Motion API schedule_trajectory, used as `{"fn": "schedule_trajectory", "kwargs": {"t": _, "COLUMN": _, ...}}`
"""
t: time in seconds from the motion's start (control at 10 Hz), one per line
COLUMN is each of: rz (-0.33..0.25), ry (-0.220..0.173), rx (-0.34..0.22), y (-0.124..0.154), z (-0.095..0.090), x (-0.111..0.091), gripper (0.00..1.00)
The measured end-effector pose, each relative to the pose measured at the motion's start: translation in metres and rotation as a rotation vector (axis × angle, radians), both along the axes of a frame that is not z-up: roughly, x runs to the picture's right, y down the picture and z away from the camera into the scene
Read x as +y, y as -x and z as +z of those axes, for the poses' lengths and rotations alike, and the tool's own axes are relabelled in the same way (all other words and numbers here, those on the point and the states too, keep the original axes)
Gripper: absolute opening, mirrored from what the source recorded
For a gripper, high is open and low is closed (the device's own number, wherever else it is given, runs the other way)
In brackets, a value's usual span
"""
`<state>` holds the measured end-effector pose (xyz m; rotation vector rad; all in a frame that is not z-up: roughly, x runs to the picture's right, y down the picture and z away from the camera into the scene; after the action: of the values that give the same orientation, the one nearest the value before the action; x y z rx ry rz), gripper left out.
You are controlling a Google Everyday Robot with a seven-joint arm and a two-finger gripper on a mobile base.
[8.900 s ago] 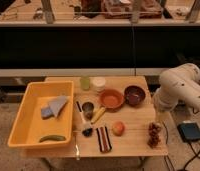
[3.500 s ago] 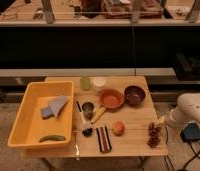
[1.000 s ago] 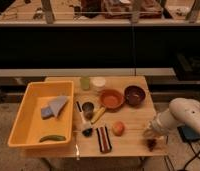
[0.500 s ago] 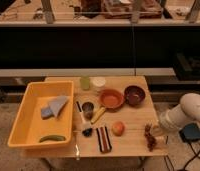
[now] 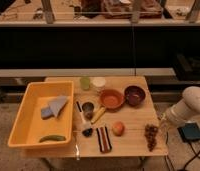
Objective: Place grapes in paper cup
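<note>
Yellow plastic bin [image 5: 30, 125] takes up the left end of the wooden tabletop [image 5: 135, 120], with a grey cloth [image 5: 58, 104], a blue sponge [image 5: 46, 113] and a green pod-like thing [image 5: 52, 138] inside it. At the back edge a pale green cup [image 5: 85, 83] stands just beside the paper cup [image 5: 98, 83], which stands upright. Nearer the middle are a small metal cup [image 5: 88, 108], an orange bowl [image 5: 112, 99] and a dark brown bowl [image 5: 134, 95]. A peach-coloured fruit [image 5: 118, 128] lies toward the front. The grapes [image 5: 151, 135] lie on the tabletop at its front right corner, well apart from the paper cup. The tool [image 5: 166, 119] hangs just off the right edge, near the grapes but not touching them. I cannot tell whether it is wide or narrow.
</note>
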<state>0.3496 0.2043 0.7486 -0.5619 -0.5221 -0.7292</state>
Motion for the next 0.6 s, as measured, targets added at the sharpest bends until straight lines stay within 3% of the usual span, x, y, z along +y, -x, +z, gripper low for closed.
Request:
{"fn": "schedule_trajectory", "kwargs": {"t": 0.2, "rz": -0.036, "ry": 0.004, "rx": 0.023, "y": 0.009, "z": 0.002, "x": 0.007, "gripper": 0.80}}
{"fn": "schedule_trajectory", "kwargs": {"t": 0.5, "rz": -0.054, "ry": -0.021, "rx": 0.033, "y": 0.021, "z": 0.016, "x": 0.015, "gripper": 0.80}}
{"fn": "schedule_trajectory", "kwargs": {"t": 0.6, "rz": -0.067, "ry": -0.046, "rx": 0.045, "y": 0.023, "z": 0.022, "x": 0.017, "gripper": 0.80}}
